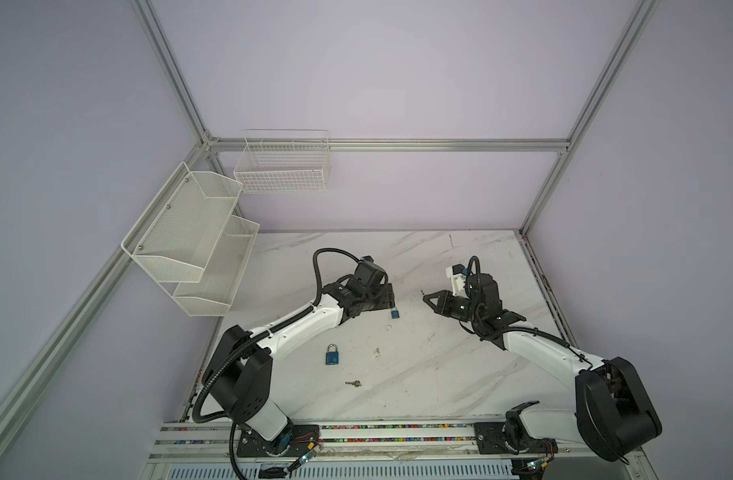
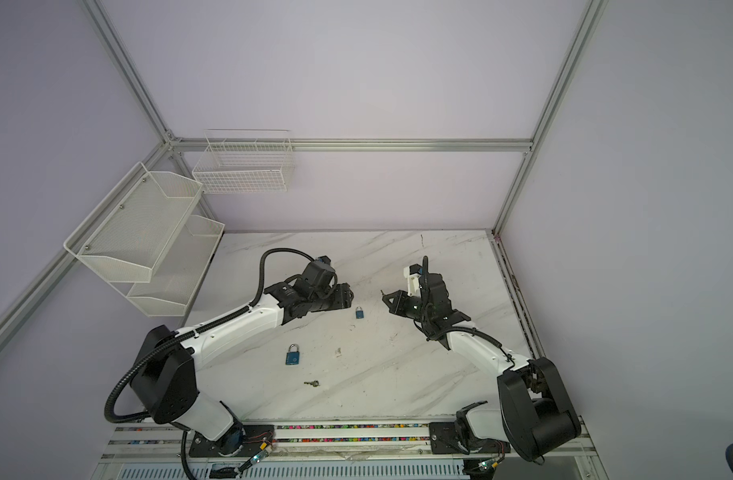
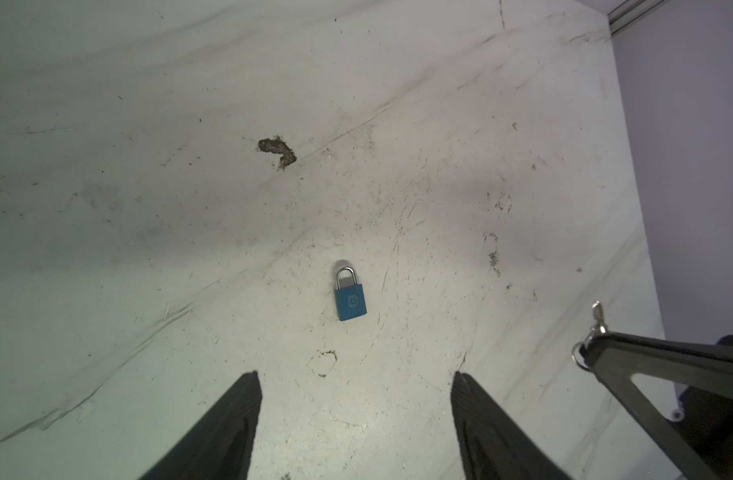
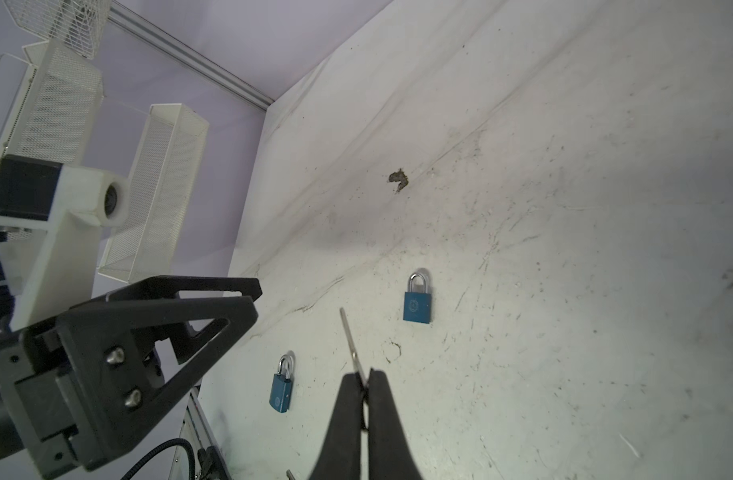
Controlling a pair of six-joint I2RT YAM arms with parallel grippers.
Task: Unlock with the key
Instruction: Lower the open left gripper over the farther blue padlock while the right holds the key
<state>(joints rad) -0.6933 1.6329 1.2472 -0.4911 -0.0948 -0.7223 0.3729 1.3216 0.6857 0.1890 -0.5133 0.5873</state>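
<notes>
A: Where do we stand?
B: My right gripper is clamped on the key, with the blade poking out. My left gripper hangs wide apart and empty above the padlock, which lies flat on the table.
A: Risks?
B: I judge the padlock may skid sideways when I pinch it. The key is thinly held, so it may twist or miss the keyway.

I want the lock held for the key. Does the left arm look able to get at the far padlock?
Likely yes: the left end effector is open close by the far padlock, bare table between them.
</notes>
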